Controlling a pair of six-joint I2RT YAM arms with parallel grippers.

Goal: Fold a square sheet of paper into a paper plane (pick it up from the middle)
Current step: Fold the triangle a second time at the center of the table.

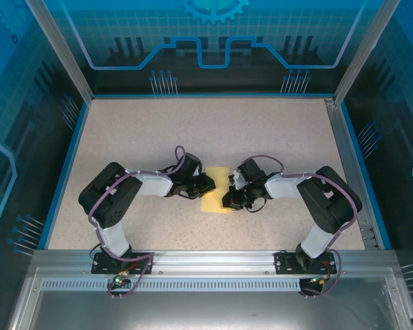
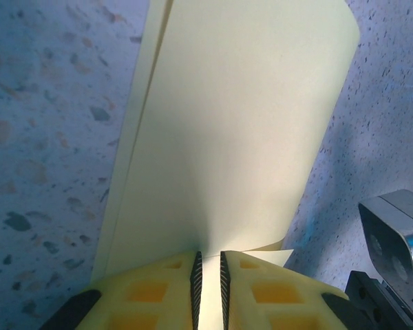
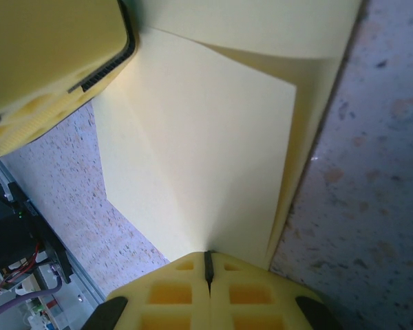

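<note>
Reaching over the sheet of paper (image 1: 217, 192) from opposite sides, both pincers are working at the middle of the counter (image 1: 144, 137), just ahead of the two arm bases. The left pincer (image 2: 208, 260) is sitting over the sheet (image 2: 234, 124) with its jaws drawn to a narrow slit, a pale yellow edge showing between the ribbed faces. The right pincer (image 3: 208, 256) is clamping fully shut on an edge of the same sheet (image 3: 206, 151), with a finger of the left pincer (image 3: 55, 62) sitting close above it. The sheet is lying doubled over, with at least two layers and a slanting flap showing in the wrist views and a narrow upright strip seen from above. It is partly resting on the counter and partly lifting between the pincers. In my judgement, an early fold is being formed and the pointed dart shape is not yet appearing, so the task is sitting well short of completion. The next move is calling for the layers to be brought edge to edge and pressed flat into a sharp crease, with neither grip tugging the thin paper askew or tearing it. No brand, label or legible writing is showing on the paper, pincers or counter. The blue back panel (image 1: 213, 41) is carrying line graphics and a gear outline but no readable text.
</note>
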